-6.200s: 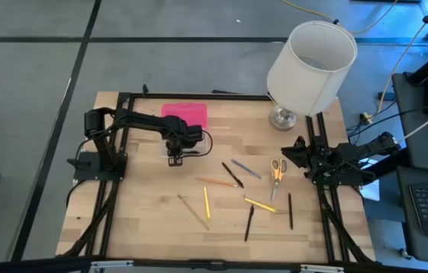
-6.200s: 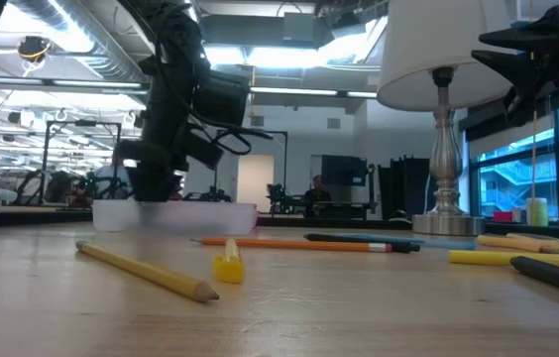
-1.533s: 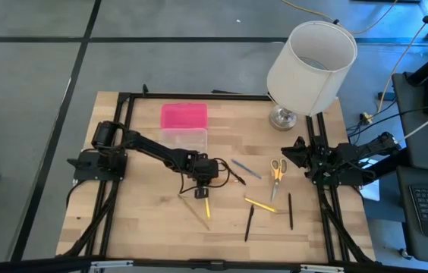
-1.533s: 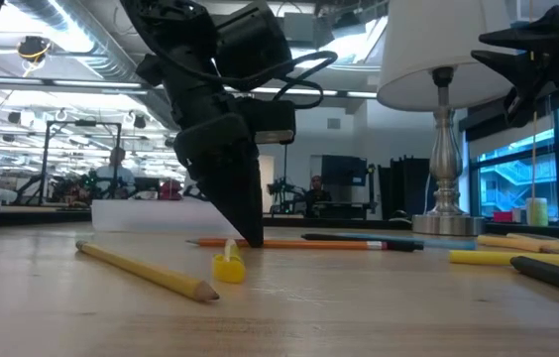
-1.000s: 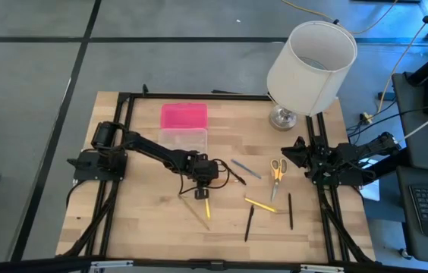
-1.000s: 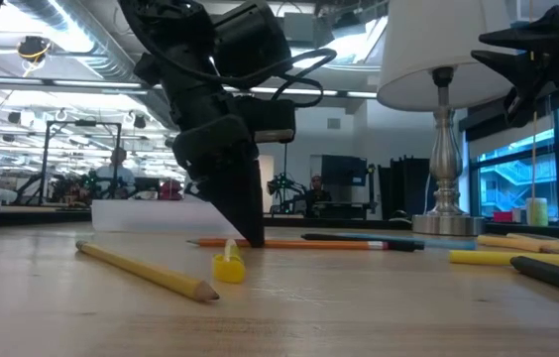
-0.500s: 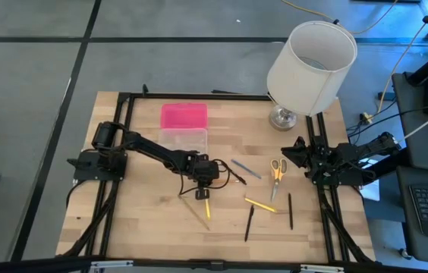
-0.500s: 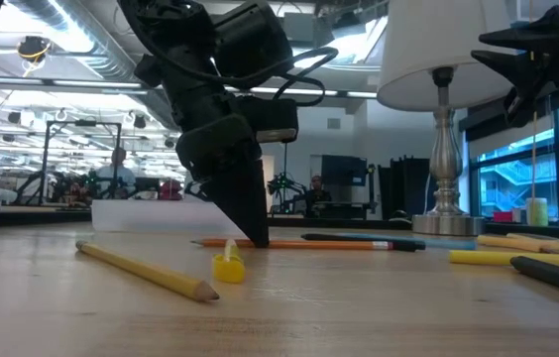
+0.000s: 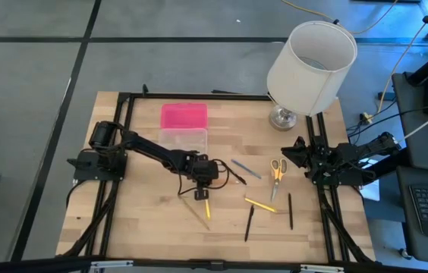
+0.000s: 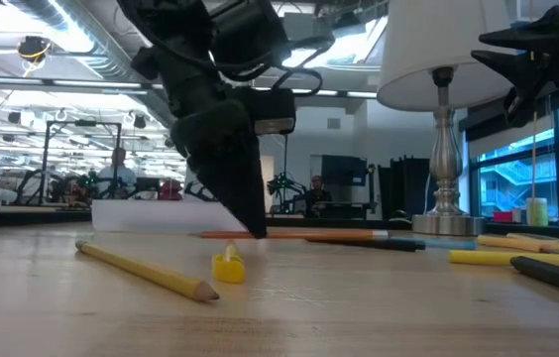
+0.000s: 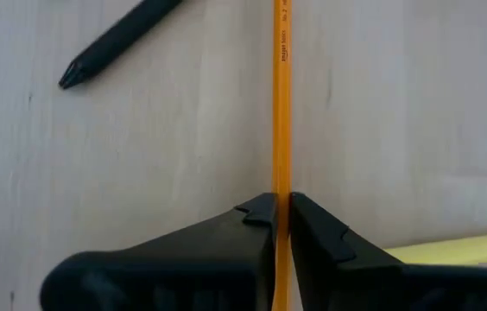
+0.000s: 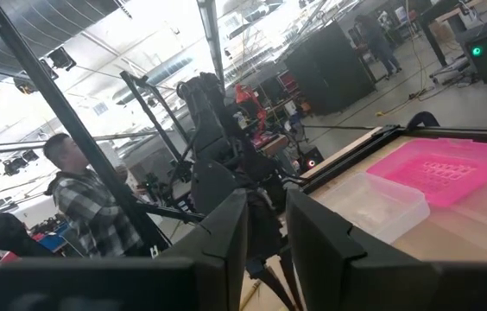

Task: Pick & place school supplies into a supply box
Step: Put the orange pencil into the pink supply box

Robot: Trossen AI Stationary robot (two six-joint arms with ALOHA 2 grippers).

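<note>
I have the left gripper (image 11: 281, 212) down at mid-surface with its jaws clenched on the orange pencil (image 11: 281, 95), whose long axis runs straight out ahead of the jaws and across the table's width in the high view. The supply box (image 9: 184, 127) lies open toward the far edge, on the left arm's own side, so I judge this arm carries the pencil. The right gripper (image 12: 265, 229) waits at the right edge (jaws slightly parted, empty).

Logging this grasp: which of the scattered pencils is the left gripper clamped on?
The thin orange pencil, pinched between the left gripper fingers; the yellow pencils lie untouched nearby.
</note>
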